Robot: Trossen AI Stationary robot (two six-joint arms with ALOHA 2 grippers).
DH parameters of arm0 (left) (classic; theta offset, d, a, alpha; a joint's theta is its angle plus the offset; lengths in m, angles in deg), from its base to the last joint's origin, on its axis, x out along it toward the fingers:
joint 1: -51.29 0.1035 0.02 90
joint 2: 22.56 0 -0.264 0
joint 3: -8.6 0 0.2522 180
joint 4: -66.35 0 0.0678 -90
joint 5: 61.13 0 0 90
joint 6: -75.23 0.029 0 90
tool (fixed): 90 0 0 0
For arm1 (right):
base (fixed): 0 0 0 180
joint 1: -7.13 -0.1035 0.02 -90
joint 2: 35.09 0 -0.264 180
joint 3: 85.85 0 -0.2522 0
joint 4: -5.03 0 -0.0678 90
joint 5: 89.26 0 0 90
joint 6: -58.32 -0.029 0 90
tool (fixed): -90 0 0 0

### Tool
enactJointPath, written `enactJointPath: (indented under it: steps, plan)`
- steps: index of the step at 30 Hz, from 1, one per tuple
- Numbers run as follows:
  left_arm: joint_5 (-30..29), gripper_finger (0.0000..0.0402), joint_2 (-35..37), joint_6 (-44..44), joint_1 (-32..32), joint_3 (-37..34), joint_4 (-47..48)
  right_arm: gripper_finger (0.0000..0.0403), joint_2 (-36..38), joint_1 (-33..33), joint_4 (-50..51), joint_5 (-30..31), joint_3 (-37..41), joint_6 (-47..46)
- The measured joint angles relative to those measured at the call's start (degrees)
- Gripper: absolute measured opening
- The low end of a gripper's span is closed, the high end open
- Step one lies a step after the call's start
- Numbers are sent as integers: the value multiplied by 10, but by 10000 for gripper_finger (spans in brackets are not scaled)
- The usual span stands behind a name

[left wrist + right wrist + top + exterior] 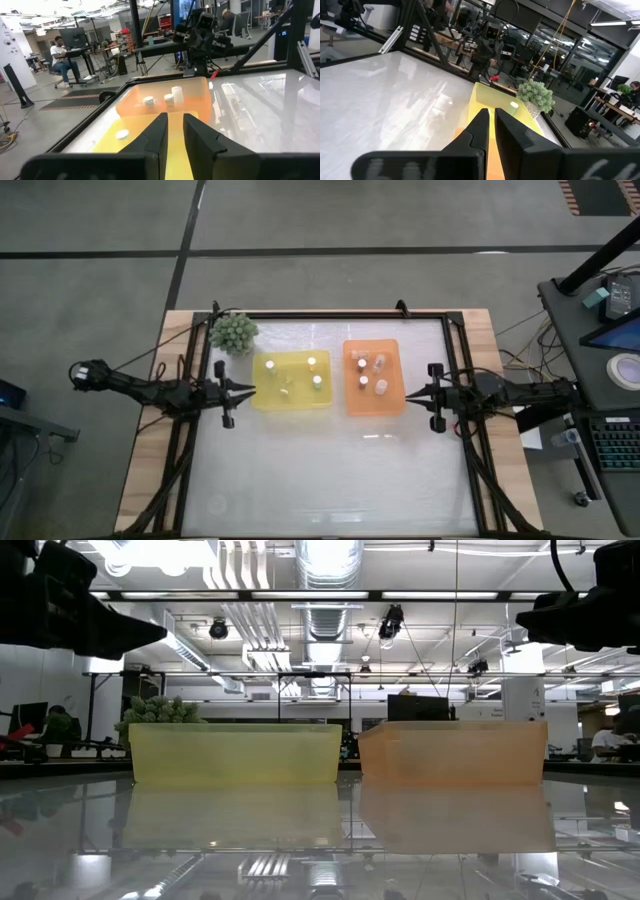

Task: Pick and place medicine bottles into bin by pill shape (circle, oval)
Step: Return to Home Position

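- high view: bottles (317, 380) sit in yellow bin (295, 402) centre-left and orange bin (375, 406) centre-right
- left hand (247, 391) just left of yellow bin, pressed together, empty
- right hand (408, 394) just right of orange bin, pressed together, empty

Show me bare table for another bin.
Free: the table below the yellow bin and orange bin in the high view. Crowded: the gap between them, left gripper and right gripper at their outer sides, plant at a far corner.

Glossy reflective tabletop (320, 470), translucent plastic yellow bin (300, 402) (orange bin (375, 406) likewise)
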Motion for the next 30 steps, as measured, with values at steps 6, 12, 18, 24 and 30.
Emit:
enactJointPath:
  steps: [6,12,18,24,30]
  plan:
    - [0,42,-13,0,0,0,0,22,0,0,0,0,0,0]
    - [0,42,-24,0,0,0,0,22,0,0,0,0,0,0]
    - [0,42,-34,0,0,-1,0,22,0,0,0,0,0,0]
    - [0,42,-42,0,0,-1,0,22,0,0,1,0,1,0]
    - [0,42,-48,0,0,-1,0,22,0,0,1,0,1,0]
